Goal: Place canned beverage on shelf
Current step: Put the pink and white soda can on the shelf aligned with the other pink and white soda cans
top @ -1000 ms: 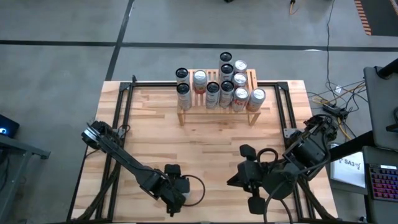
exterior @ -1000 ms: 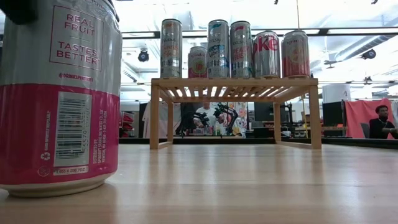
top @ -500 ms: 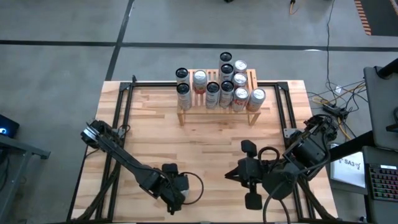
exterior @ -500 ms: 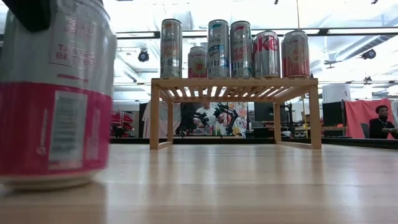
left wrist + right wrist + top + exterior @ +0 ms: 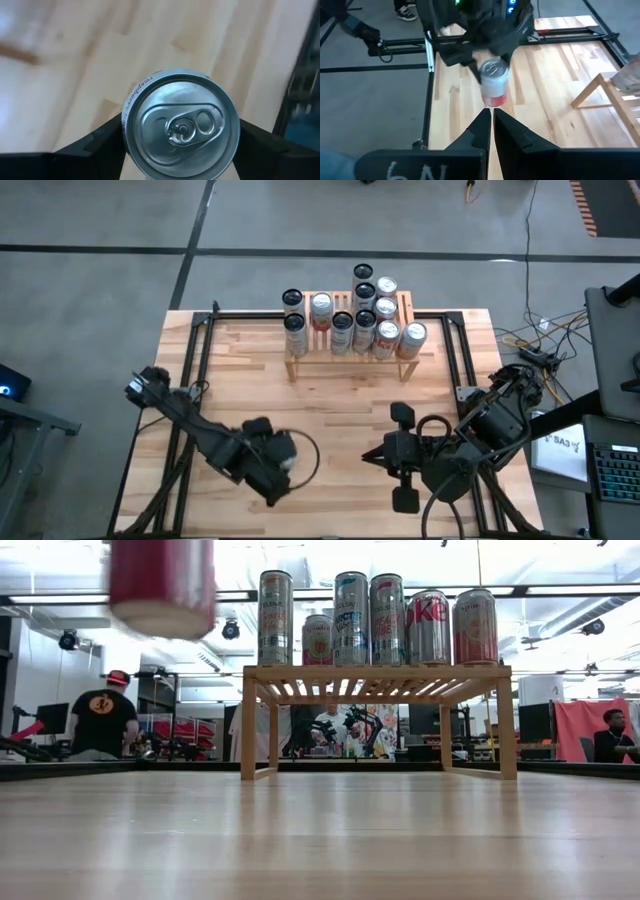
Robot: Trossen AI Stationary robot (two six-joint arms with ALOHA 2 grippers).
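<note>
Left gripper pinching can, raised off table near-left of shelf. Right gripper near-right, fingers pressed together.

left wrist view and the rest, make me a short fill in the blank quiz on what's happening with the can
1. The left gripper holds a can by its ____.
2. In the low view the can hangs ____ the tabletop, not touching it.
3. The right gripper has its fingers ____.
4. The other cans stand on the ____.

Missing words: sides; above; shut; shelf
</note>
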